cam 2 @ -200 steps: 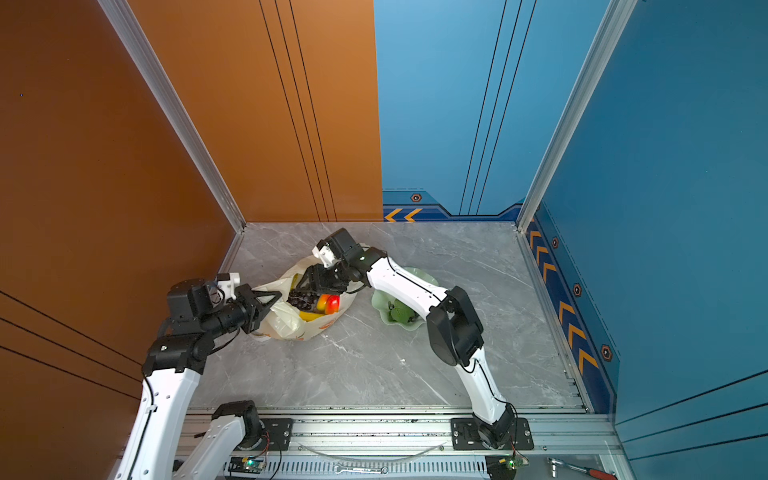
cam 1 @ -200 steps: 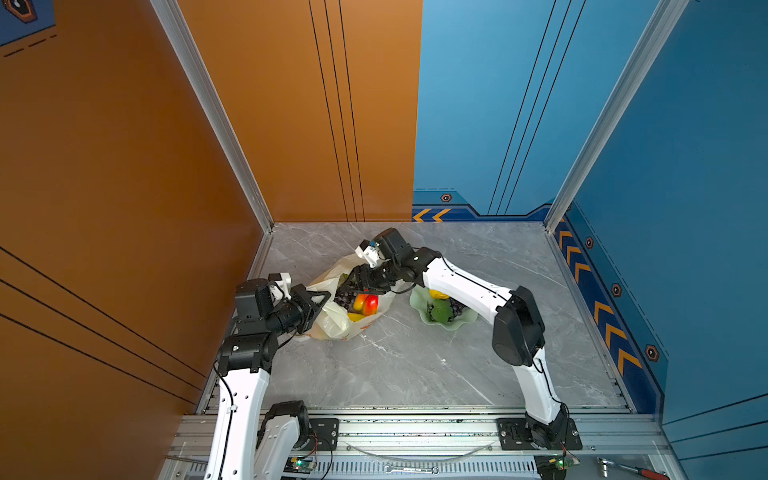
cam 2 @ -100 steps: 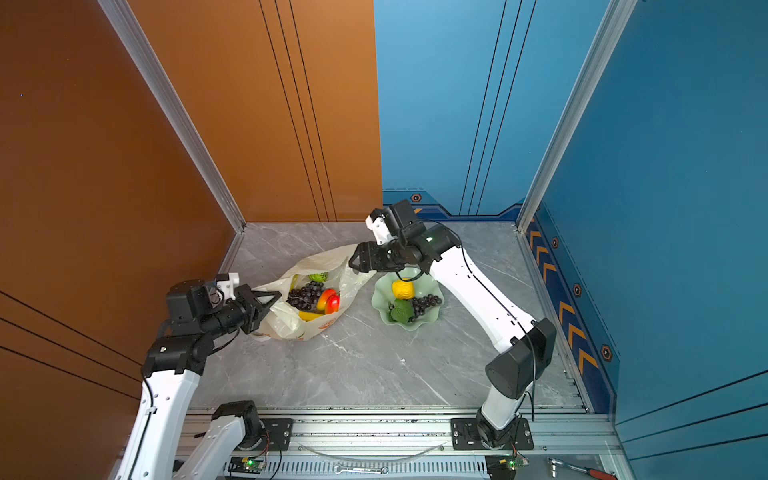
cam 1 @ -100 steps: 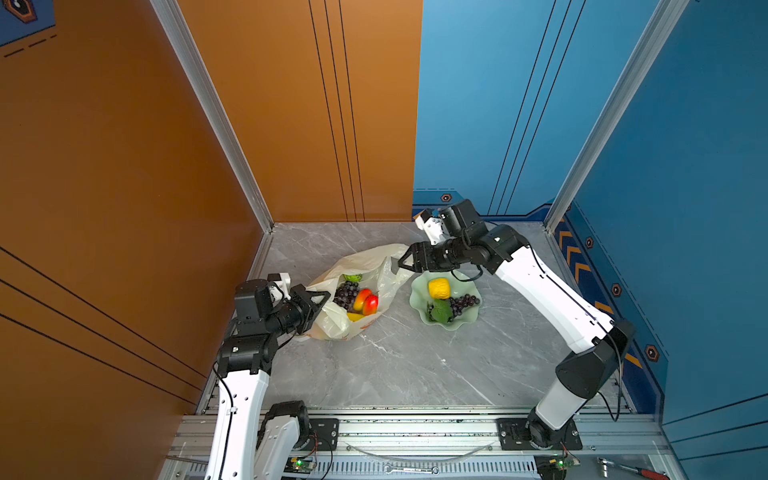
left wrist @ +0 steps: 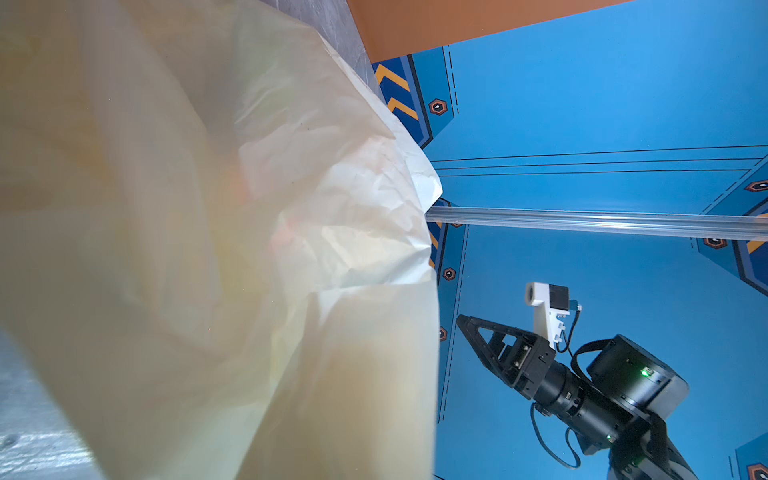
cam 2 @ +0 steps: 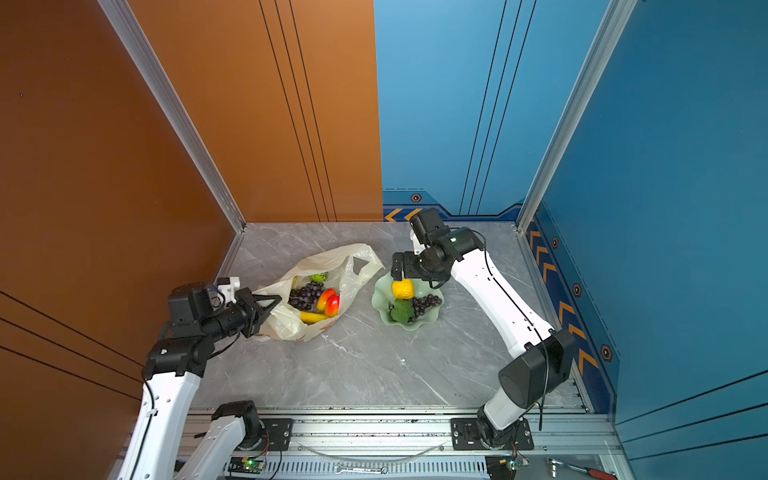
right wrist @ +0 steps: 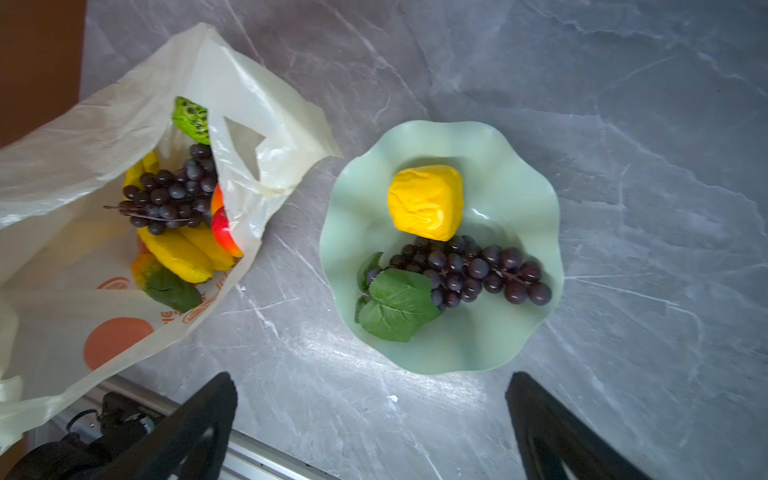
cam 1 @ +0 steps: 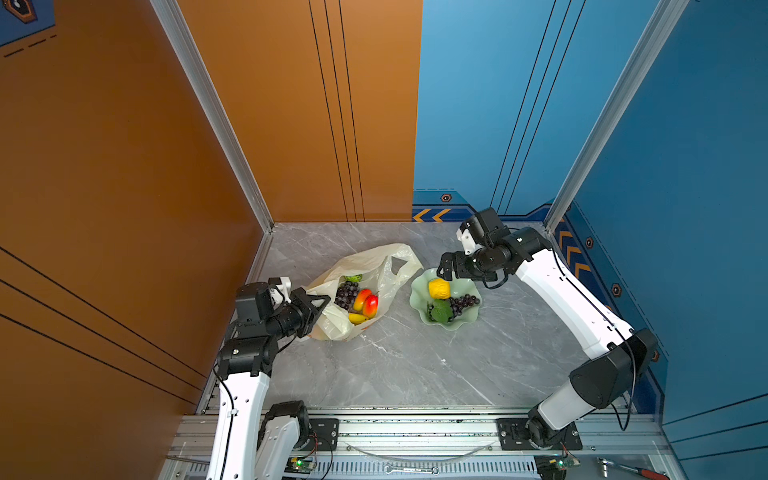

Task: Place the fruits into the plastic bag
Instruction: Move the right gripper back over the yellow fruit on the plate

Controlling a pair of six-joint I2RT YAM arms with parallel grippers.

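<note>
While the left fingers [cam 1: 318, 300] pinch the bag [cam 1: 374, 259] rim at centre-left of a top view, propping its mouth open, the right fingers [right wrist: 199, 419] stand wide and empty over the dish [cam 1: 457, 326], right of the bag. Several fruits [cam 1: 363, 301] lie in the bag; a lemon [cam 1: 438, 288] and grapes [cam 1: 465, 302] remain in the dish. Step in hand: next pick. Likely next move: descend on the lemon, close, carry it left to the bag mouth.

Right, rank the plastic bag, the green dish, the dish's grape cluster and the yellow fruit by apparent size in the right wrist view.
Largest to smallest:
1. plastic bag, even though the frame cuts it off
2. green dish
3. grape cluster
4. yellow fruit
</note>
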